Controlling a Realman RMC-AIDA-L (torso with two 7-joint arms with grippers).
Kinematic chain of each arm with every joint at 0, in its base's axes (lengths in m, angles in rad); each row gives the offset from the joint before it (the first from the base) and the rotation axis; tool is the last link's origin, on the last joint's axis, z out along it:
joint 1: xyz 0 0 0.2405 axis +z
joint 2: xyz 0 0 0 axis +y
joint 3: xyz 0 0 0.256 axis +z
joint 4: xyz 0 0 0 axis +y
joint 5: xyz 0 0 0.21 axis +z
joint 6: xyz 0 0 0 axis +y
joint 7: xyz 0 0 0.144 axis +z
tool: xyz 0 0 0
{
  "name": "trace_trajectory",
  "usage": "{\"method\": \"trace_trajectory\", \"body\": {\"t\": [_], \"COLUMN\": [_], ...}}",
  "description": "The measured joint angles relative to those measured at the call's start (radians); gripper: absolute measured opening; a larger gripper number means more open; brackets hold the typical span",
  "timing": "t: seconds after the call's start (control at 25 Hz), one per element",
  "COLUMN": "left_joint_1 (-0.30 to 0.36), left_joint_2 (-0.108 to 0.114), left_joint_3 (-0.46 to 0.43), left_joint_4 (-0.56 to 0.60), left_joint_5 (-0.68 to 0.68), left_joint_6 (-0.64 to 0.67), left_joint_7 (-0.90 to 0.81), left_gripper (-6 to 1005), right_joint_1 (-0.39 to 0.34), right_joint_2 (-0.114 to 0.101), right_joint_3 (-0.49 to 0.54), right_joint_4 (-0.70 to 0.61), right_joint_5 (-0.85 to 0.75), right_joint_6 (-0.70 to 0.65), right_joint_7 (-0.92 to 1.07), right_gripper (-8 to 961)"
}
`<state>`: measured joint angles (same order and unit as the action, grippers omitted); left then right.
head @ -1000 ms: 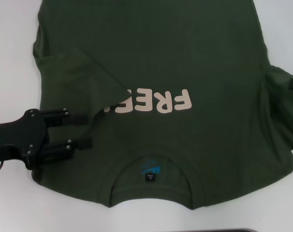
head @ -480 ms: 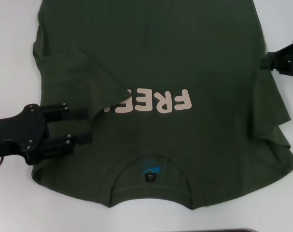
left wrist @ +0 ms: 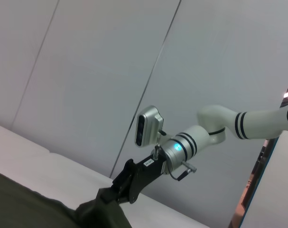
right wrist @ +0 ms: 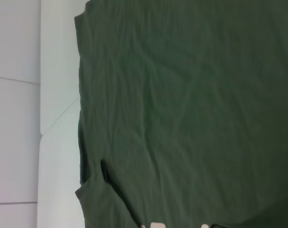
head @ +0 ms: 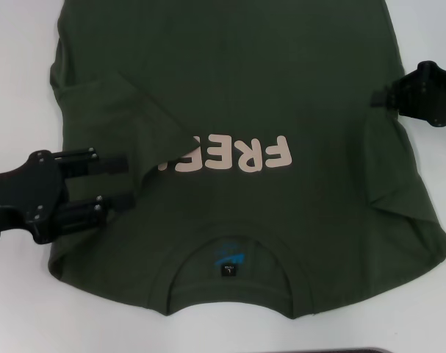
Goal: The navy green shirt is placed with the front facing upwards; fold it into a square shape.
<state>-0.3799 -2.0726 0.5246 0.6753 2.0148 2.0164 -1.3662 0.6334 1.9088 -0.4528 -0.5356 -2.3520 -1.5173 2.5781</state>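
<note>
The navy green shirt [head: 267, 88] lies face up on the white table, its collar [head: 230, 265] at the near edge. Its left sleeve [head: 127, 110] is folded inward and covers the end of the cream print [head: 237, 156]. My left gripper [head: 123, 182] hovers open over the shirt's left shoulder area, with nothing between its fingers. At the shirt's right side, my right gripper [head: 377, 98] is shut on the right sleeve, lifted and drawn inward. The left wrist view shows that right gripper [left wrist: 116, 194] pinching raised fabric. The right wrist view looks down on the shirt [right wrist: 191, 109].
The white table [head: 17, 73] shows bare on both sides of the shirt and along the near edge. A dark strip [head: 355, 350] runs along the very front. A pale wall [left wrist: 87, 71] stands behind the table.
My right gripper has moved in from the right edge with the right sleeve, carrying it over the shirt's side. My left gripper has drawn back slightly to the left.
</note>
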Motion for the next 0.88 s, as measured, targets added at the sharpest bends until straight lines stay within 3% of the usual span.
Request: {"method": "trace_trajectory", "body": {"t": [0.08, 0.4, 0.64, 0.76, 0.88], "left_joint_1": [0.001, 0.001, 0.000, -0.001, -0.004], "left_joint_2": [0.000, 0.000, 0.001, 0.001, 0.001], "left_joint_3": [0.000, 0.000, -0.008, -0.020, -0.025], "left_joint_4": [0.003, 0.003, 0.003, 0.003, 0.003], "left_joint_5": [-0.005, -0.006, -0.007, -0.007, -0.007], "left_joint_6": [0.001, 0.001, -0.001, -0.001, 0.000], "left_joint_7": [0.000, -0.001, 0.002, 0.002, 0.002], "left_gripper": [580, 580, 580, 580, 580], "right_joint_1": [0.000, 0.011, 0.024, 0.028, 0.025], "right_joint_2": [0.003, 0.007, 0.009, -0.017, -0.063], "right_joint_3": [0.004, 0.010, -0.015, -0.080, -0.158], "right_joint_4": [0.003, 0.016, 0.020, 0.010, 0.000], "right_joint_5": [0.000, 0.025, 0.069, 0.058, 0.034], "right_joint_6": [0.011, 0.063, 0.072, 0.034, -0.015], "right_joint_7": [0.002, 0.016, -0.002, 0.011, 0.054], "right_gripper": [12, 164, 403, 498, 564]}}
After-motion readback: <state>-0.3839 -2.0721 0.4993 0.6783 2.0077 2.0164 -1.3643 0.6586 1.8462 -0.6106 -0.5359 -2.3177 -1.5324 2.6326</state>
